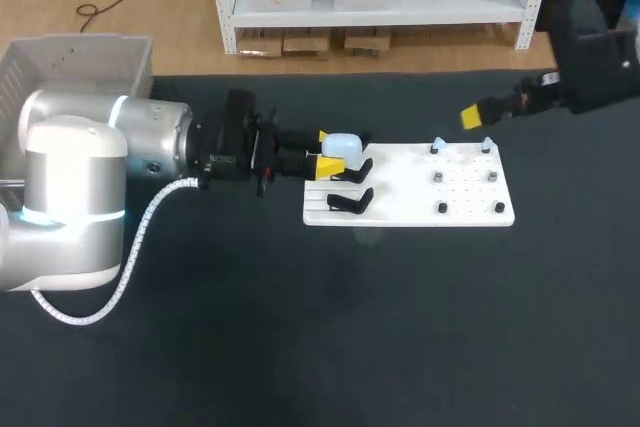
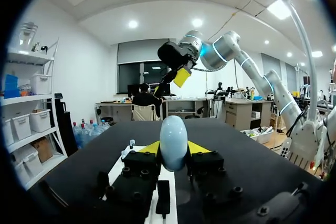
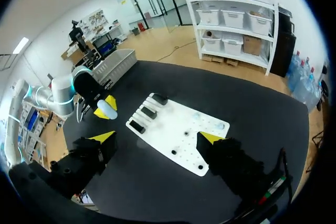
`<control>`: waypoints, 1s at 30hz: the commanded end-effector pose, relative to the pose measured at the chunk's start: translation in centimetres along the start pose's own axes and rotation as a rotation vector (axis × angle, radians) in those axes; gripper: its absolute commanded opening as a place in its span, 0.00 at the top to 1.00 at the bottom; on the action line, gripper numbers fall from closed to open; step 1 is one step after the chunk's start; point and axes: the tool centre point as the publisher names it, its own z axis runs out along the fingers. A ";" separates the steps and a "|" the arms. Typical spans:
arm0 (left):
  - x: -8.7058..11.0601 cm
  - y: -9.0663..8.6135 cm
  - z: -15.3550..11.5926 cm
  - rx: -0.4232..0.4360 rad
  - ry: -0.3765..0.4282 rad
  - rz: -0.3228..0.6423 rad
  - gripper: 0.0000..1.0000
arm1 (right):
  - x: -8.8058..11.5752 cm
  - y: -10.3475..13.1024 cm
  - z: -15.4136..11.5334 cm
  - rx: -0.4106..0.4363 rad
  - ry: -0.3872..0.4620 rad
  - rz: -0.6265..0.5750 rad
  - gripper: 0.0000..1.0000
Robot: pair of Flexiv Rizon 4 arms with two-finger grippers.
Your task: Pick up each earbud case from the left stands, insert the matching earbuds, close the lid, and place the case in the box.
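Note:
A pale blue earbud case [image 1: 347,146] is held between the yellow tips of my left gripper [image 1: 325,152], shut on it above the left end of the white board [image 1: 410,209]. From the left wrist the case [image 2: 173,141] stands upright between the tips of the left gripper [image 2: 173,149]. Black stands [image 1: 351,201] sit just under and beside it. Small pale earbuds [image 1: 487,144] rest on pegs at the board's far right. My right gripper [image 3: 156,138] hangs wide open high above the board [image 3: 173,129], empty, and is seen in the head view at upper right [image 1: 472,117].
A grey box [image 1: 80,59] stands at the table's back left corner, also seen from the right wrist [image 3: 113,64]. Dark pegs [image 1: 441,208] dot the board's right half. Black tabletop surrounds the board.

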 end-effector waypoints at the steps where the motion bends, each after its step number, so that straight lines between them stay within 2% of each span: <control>1: 0.1 -0.4 -0.2 -0.018 -0.011 0.002 1.00 | 0.0 2.1 1.5 0.076 0.021 -0.028 0.00; 20: 1.1 0.5 -0.1 0.043 -0.032 -0.001 1.00 | 2.0 7.4 4.4 0.043 0.107 -0.088 0.00; 30: 1.2 0.9 0.0 0.076 -0.026 0.009 1.00 | 3.0 8.4 6.3 0.035 0.151 -0.081 0.00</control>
